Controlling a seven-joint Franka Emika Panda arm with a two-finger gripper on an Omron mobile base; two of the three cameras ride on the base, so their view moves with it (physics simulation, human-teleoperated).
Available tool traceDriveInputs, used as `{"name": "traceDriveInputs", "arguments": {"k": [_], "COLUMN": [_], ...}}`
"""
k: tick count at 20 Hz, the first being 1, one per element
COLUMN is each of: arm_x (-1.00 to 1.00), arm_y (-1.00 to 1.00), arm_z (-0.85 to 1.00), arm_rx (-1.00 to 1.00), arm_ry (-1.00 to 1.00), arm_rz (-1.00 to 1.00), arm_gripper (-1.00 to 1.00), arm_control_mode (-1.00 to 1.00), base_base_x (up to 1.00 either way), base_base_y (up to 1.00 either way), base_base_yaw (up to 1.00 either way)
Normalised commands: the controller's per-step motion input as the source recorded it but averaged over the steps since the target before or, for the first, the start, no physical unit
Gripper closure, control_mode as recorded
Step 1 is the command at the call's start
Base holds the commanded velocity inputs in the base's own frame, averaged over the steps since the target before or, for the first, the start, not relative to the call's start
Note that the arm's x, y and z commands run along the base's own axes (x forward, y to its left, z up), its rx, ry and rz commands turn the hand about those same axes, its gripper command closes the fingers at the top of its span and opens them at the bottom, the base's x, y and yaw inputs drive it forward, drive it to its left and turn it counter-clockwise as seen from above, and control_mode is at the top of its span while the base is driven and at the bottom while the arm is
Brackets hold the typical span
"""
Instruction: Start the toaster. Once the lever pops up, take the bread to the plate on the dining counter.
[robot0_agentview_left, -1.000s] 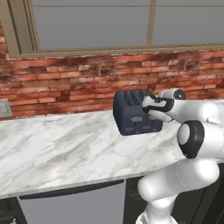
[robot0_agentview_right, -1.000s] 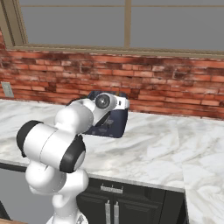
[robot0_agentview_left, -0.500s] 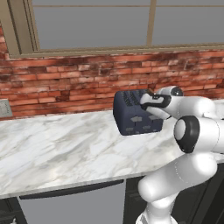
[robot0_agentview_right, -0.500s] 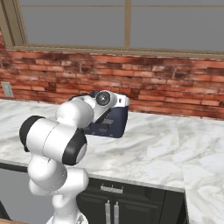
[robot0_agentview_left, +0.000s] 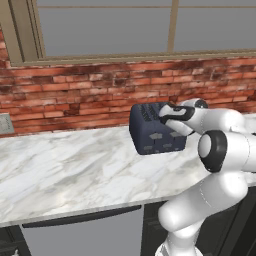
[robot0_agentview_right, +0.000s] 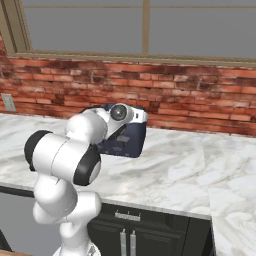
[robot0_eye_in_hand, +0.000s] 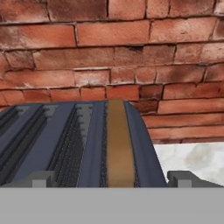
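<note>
Left base view: the toaster sits on the marble counter, pushed back close to the brick wall under the window. The arm's white wrist comes in from the toaster's right and covers its right end, so the gripper itself is hard to make out here. A grey outlet plate is on the wall well off to the toaster's left. Nothing else stands on the counter near the toaster.

Right base view: the arm's big white links stand right in front of the toaster and hide most of it, just a dark corner pokes out. Dark cabinet doors are below the counter.

Hand view: looking along the toaster top toward the brick wall. The bread is a tan strip standing down in the slot nearest the toaster's right edge. The gripper is spread wide, one fingertip over the toaster top and one off to its right, holding nothing.
</note>
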Motion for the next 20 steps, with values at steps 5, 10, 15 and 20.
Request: {"name": "traceDriveInputs", "arguments": {"k": [5,10,15,20], "arm_x": [0.16,0.12,0.05,0.00], "arm_y": [0.00,0.00,-0.06,0.00], "arm_z": [-0.02,0.00,0.00,0.00], "arm_rx": [0.03,0.01,0.01,0.00], "arm_ry": [0.00,0.00,0.00,0.00], "arm_rz": [0.00,0.00,0.00,0.00], "arm_gripper": [-1.00,-1.00,-1.00,-1.00], "arm_control_mode": [-1.00,-1.00,-1.00,-1.00], "base_base_x": [0.00,0.00,0.00,0.00], "base_base_y": [0.00,0.00,0.00,0.00], "base_base_yaw": [0.00,0.00,0.00,0.00]}}
